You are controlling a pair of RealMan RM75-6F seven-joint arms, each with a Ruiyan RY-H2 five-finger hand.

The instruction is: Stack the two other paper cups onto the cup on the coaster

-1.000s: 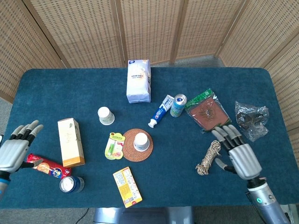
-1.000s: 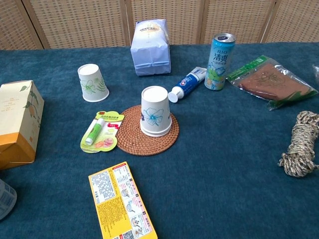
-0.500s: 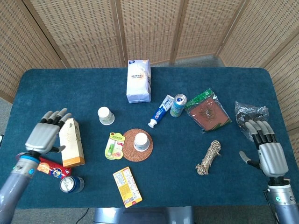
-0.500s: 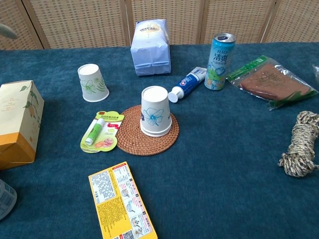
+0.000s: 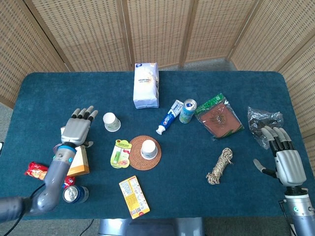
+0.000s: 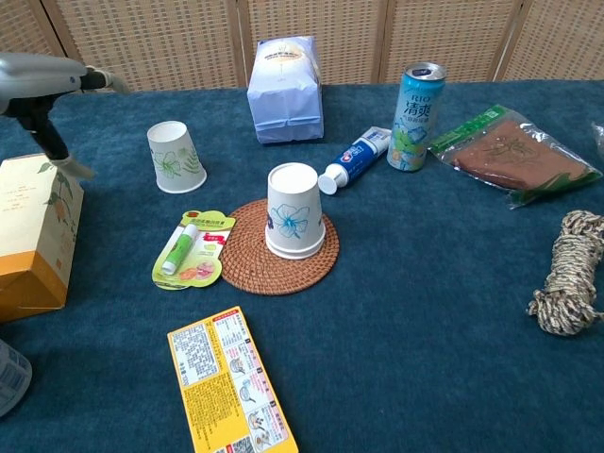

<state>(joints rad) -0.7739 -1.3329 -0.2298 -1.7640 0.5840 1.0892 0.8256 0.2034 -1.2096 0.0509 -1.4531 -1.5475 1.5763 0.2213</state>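
Note:
An upside-down paper cup (image 5: 149, 149) (image 6: 294, 210) stands on the round woven coaster (image 5: 135, 160) (image 6: 253, 271) mid-table. One more upside-down paper cup (image 5: 111, 122) (image 6: 176, 157) stands loose to its far left; I see no third separate cup. My left hand (image 5: 78, 129) (image 6: 45, 74) hovers just left of the loose cup, fingers spread, holding nothing and not touching it. My right hand (image 5: 285, 158) is near the table's right edge, fingers apart and empty, far from both cups; the chest view does not show it.
A tan box (image 5: 75, 156) (image 6: 28, 231) lies under my left forearm. A lip balm card (image 5: 120, 153) touches the coaster's left. A white bag (image 5: 146, 86), toothpaste tube (image 5: 169, 117), drink can (image 5: 187, 110), brown packet (image 5: 219, 117), rope (image 5: 220, 165) and yellow pack (image 5: 134, 196) lie around.
My left hand has swept right and forward, from the table's left edge to beside the loose cup. My right hand drew back from the rope to the right edge, then held still.

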